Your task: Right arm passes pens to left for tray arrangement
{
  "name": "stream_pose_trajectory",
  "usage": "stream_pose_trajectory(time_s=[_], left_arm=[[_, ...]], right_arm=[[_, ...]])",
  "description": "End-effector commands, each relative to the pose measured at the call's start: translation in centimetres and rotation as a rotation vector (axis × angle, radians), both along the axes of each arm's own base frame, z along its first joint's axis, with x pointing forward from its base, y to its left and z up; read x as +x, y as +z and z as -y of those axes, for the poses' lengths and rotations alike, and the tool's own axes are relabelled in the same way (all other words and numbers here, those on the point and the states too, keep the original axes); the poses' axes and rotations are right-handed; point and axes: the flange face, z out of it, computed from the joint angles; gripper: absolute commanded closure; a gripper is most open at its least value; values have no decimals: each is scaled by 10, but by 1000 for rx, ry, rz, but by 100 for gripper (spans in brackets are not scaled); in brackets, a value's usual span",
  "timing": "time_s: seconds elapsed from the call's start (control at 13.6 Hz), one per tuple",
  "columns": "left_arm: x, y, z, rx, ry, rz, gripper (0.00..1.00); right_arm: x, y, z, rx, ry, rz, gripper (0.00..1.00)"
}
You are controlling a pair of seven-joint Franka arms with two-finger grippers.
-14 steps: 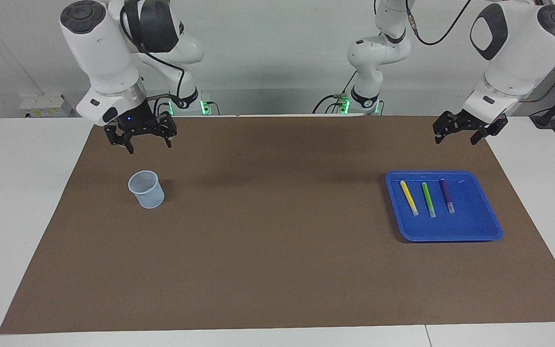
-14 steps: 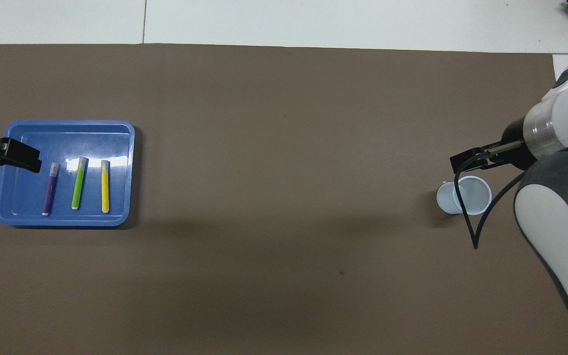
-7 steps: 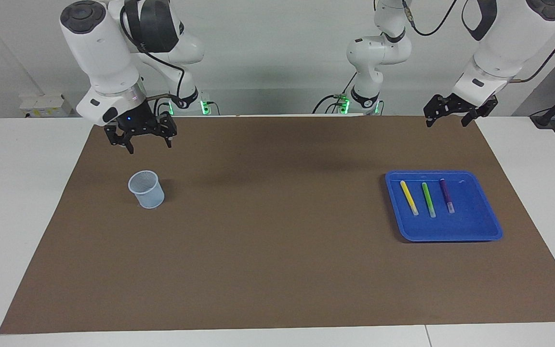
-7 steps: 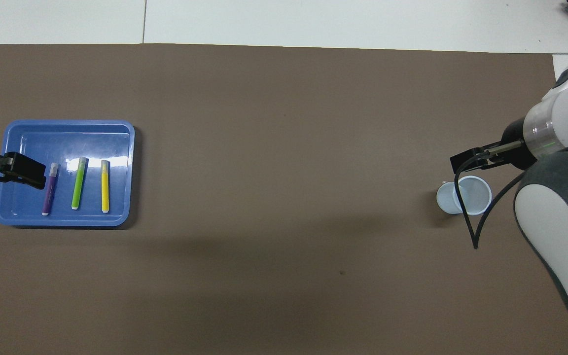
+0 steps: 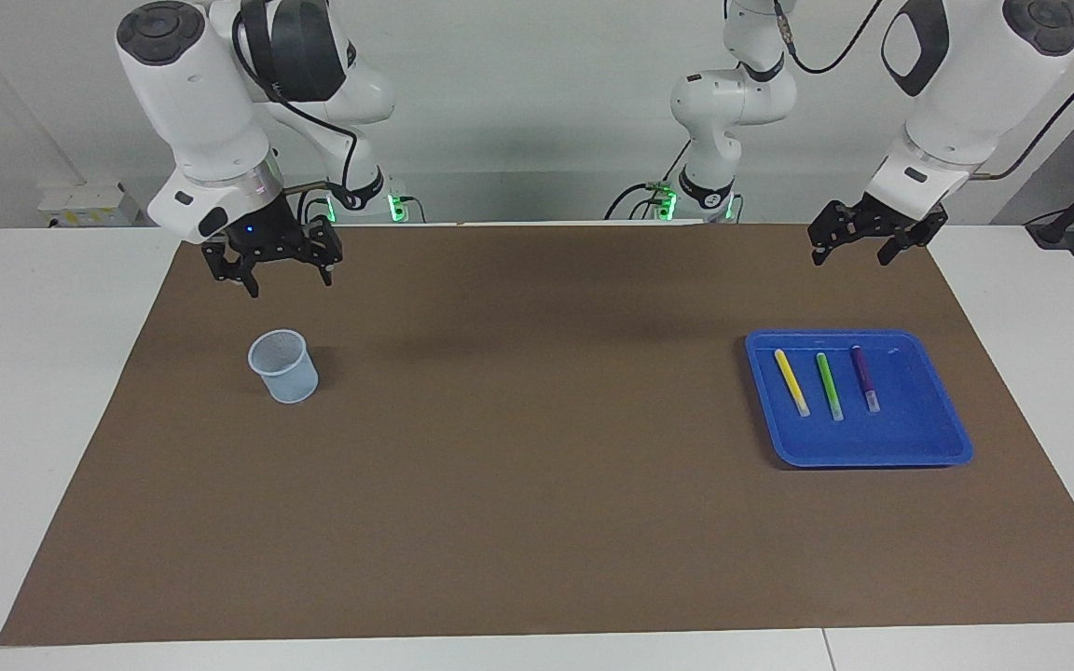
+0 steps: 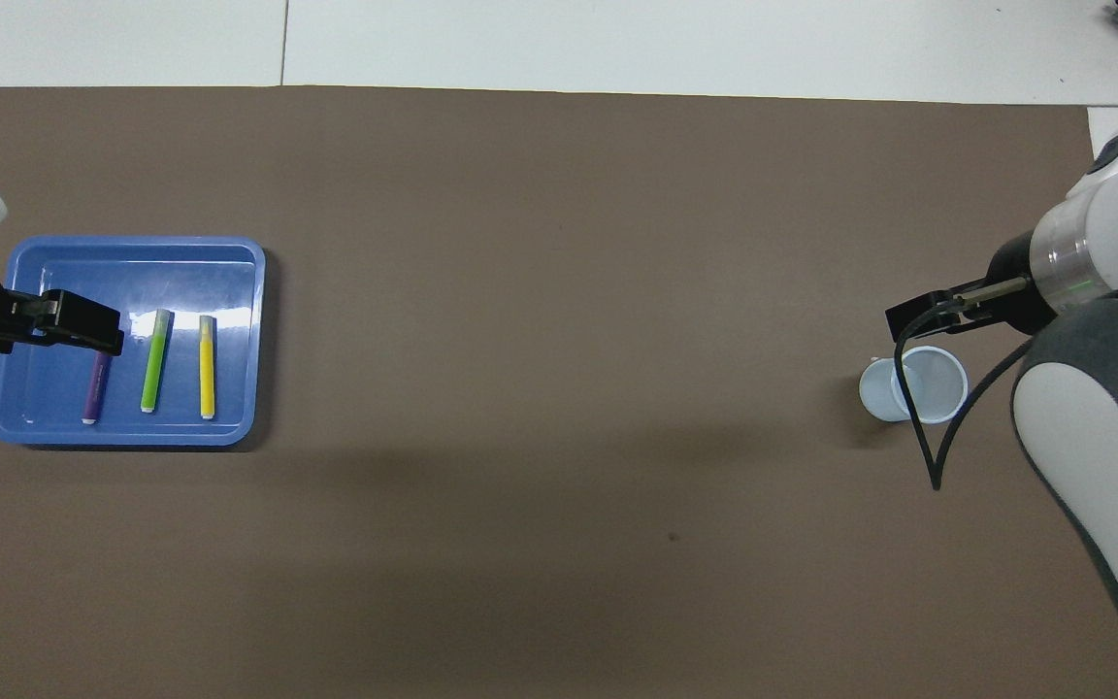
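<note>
The blue tray [image 5: 919, 424] lies on the brown mat at the left arm's end. In it the yellow pen [image 5: 791, 382], green pen [image 5: 829, 385] and purple pen [image 5: 864, 377] lie side by side, apart. My left gripper [image 5: 849, 247] is open and empty, raised over the mat by the tray's rim toward the robots. In the overhead view the left gripper [image 6: 83, 325] covers the purple pen's [image 6: 94, 386] upper end, beside the green pen [image 6: 155, 361] and yellow pen [image 6: 207, 367] in the tray [image 6: 132, 245]. My right gripper [image 5: 283, 272] is open and empty, in the air over the mat by the cup.
A small pale-blue cup [image 5: 285, 365] stands upright on the mat at the right arm's end; it also shows in the overhead view [image 6: 913, 385], under the right gripper [image 6: 923, 316] and its cable. The brown mat [image 5: 537, 447] covers most of the white table.
My left gripper has shifted a little toward the right arm's end, now over the purple pen's end in the overhead view. The right arm waits unmoved. The pens have not moved.
</note>
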Motion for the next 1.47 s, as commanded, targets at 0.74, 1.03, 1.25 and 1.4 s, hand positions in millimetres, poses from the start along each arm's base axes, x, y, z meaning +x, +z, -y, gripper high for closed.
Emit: stream_pose_trajectory(time_s=[0.74,1.03,1.25,1.4], left_arm=[[-17,28,2,-3,37,71,0],[-21,36,-7,-1,53,59,0],[-21,34,-15,-1,65,54,0],[-22,34,-16,0,67,47,0]], right_arm=[[-9,21,4,35,4,42,0],[-11,27,7,35,-1,52,0],[-12,27,6,35,1,52,0],[-12,26,6,35,1,50,0]])
